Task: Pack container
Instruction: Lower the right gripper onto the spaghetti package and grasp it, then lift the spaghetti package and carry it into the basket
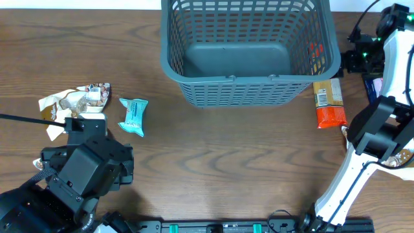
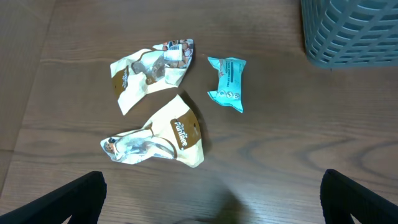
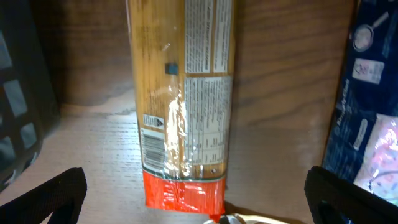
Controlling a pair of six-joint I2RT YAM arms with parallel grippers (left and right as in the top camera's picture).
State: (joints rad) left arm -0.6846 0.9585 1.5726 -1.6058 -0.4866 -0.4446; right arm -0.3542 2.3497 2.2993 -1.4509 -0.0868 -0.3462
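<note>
The container (image 1: 246, 90) sits empty at the tabletop's far edge, so left gripper (image 2: 211, 199) and right gripper (image 3: 196, 196) hover released over packets (image 2: 155, 140).

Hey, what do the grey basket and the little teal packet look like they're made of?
The grey basket looks like moulded plastic, matte: even colour, regular slotted walls, thick rim. The teal packet seems a thin printed film wrapper, likely plastic: crimped ends, creases.
</note>
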